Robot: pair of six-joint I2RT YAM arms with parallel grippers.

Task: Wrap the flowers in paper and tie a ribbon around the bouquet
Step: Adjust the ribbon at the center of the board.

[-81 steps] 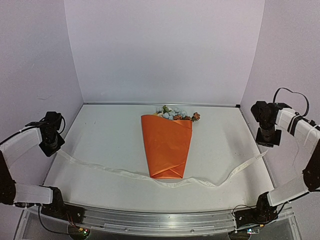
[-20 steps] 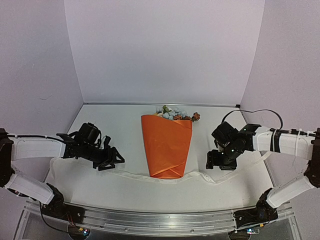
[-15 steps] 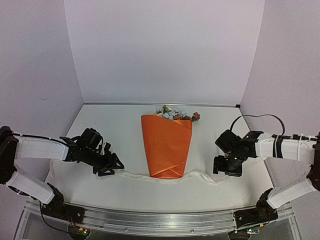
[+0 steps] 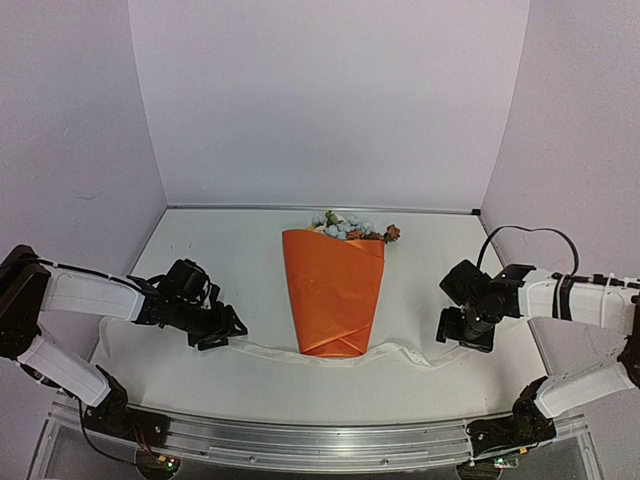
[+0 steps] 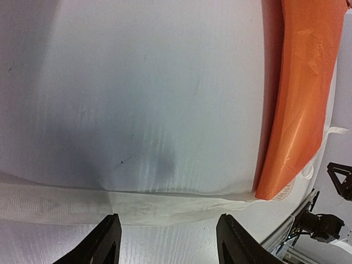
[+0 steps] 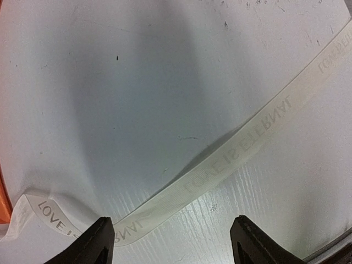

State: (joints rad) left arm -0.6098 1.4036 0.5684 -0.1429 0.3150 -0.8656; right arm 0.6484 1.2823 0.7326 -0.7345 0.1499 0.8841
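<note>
Left gripper [image 4: 225, 330] and right gripper [image 4: 462, 335] both gape empty, low over the table [image 4: 230, 260], flanking the bouquet [image 4: 333, 295] lying mid-table: an orange cone, blooms at its far end. Lettered cream ribbon [image 4: 395, 355] crosses at its near tip. Earlier, both stood raised at the table's sides.
</note>
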